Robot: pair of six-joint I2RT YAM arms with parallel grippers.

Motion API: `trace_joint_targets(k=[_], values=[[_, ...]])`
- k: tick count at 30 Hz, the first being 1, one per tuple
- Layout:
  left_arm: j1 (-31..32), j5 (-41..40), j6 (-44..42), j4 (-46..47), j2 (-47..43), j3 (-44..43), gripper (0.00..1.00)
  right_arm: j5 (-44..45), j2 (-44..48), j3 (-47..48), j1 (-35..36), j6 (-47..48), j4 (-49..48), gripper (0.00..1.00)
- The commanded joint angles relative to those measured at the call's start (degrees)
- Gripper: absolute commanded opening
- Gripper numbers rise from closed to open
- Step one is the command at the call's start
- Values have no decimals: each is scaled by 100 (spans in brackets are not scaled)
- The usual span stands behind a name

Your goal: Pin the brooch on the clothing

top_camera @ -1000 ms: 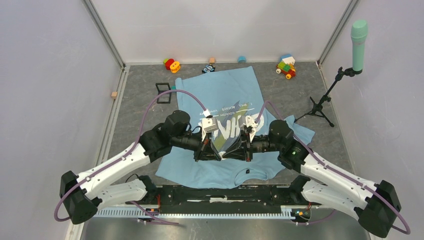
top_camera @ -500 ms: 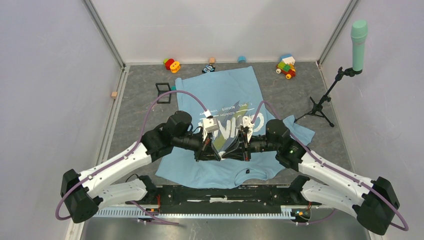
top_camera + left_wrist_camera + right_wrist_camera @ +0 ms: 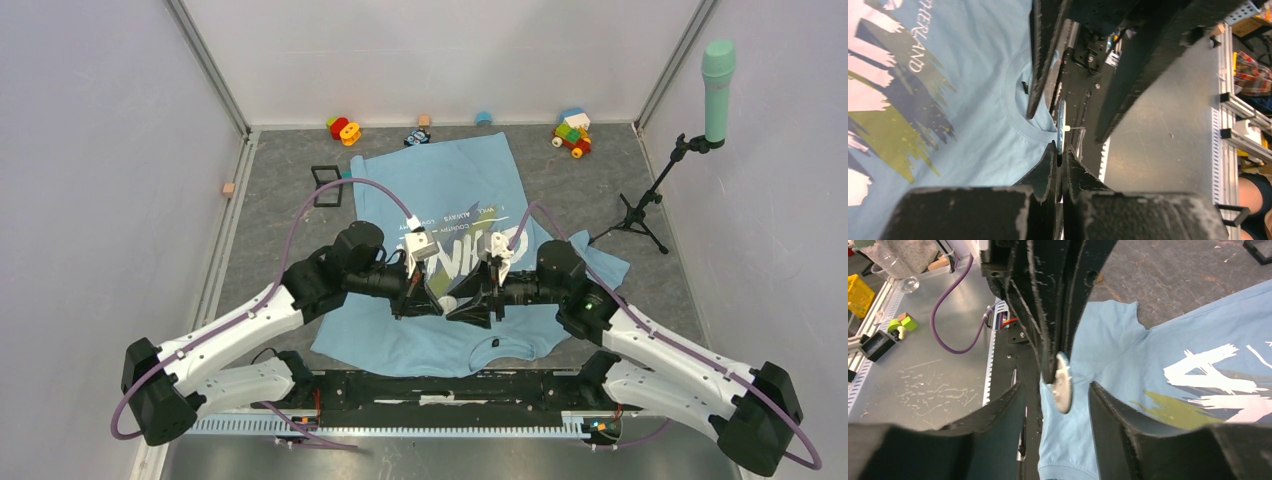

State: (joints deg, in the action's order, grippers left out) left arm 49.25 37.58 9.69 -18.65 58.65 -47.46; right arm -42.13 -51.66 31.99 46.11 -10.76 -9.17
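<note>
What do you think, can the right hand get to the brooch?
Probably yes. The brooch sits right between the right hand's open fingers, with nothing in the way. The left hand pinches it by its edge, over the shirt.

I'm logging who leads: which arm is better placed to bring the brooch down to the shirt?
Left. The left gripper is shut on the brooch above the T-shirt; the right gripper has its jaws open around it, gripping nothing.
</note>
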Motion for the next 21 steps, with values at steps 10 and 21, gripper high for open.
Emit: trace_joint_targets(k=[10, 21], values=[[-100, -2007, 1401, 270, -500, 457, 2, 1402, 1376, 63, 3, 233, 897, 89], [-143, -3341, 3216, 742, -1416, 2127, 2, 3263, 465, -978, 428, -981, 23, 68]])
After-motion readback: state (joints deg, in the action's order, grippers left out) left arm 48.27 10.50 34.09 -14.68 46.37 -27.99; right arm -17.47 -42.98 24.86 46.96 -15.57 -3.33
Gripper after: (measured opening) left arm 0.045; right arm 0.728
